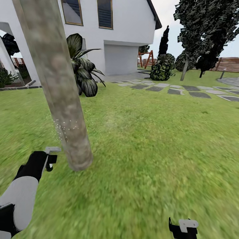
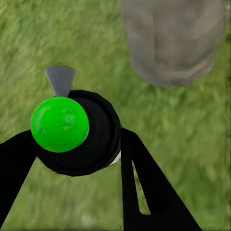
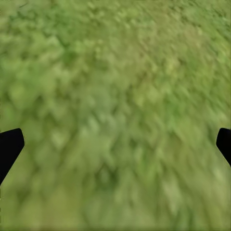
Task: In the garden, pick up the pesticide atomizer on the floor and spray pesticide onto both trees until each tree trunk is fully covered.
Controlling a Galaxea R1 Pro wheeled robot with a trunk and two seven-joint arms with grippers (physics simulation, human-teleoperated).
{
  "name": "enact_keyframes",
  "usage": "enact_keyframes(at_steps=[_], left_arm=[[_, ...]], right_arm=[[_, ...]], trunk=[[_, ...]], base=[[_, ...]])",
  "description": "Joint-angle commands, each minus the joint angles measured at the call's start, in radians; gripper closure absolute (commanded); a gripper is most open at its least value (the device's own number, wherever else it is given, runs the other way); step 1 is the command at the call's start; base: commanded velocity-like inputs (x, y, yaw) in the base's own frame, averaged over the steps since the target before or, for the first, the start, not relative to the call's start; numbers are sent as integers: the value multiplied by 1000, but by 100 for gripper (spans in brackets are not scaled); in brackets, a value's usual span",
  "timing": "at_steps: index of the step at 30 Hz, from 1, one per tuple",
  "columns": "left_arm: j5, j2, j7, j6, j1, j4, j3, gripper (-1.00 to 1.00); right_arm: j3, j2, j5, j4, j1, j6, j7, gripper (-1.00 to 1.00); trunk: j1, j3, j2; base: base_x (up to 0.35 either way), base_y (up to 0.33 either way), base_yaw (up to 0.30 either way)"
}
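Beside leaning trunk (image 1: 59, 93), atomizer (image 2: 72, 130) nozzle faces it.

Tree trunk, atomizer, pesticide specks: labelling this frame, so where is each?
Tree trunk (image 1: 56, 83), head view, mid-column.
Atomizer (image 2: 60, 124), left wrist view, green cap.
Pesticide specks (image 1: 64, 126), head view, on the trunk's lower part.

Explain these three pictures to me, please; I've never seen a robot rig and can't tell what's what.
It is a simulated two-armed robot on a garden lawn. The big picture looks down from its head; the other two come from cameras near each pincer. The left pincer is shut on the pesticide atomizer, a black sprayer with a green top, beside a thick pale tree trunk. Whitish specks of pesticide dot the trunk. The right pincer hangs open over grass, holding nothing.
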Motion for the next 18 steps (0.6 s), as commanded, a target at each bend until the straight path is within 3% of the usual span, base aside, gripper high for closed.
enact_keyframes(at_steps=[1,5,6,12,18], left_arm=[[-5,-26,0,-1,1,0,0,100],[-11,-111,24,-2,2,-14,-2,100],[-9,-115,41,-2,2,-14,0,100],[-12,-77,63,-4,8,-10,5,100],[-10,-87,65,-6,10,-2,-1,100]], right_arm=[[0,0,0,0,0,0,0,-100],[0,2,0,0,0,0,0,-100],[0,2,0,0,0,0,1,-100],[0,2,0,0,0,0,1,-100],[0,2,0,0,0,0,0,-100]], trunk=[[0,0,0],[0,0,0],[0,0,0],[0,0,0],[0,0,0]], base=[[1,0,26],[0,-5,189],[0,-124,268],[0,-248,114],[0,-270,63]])
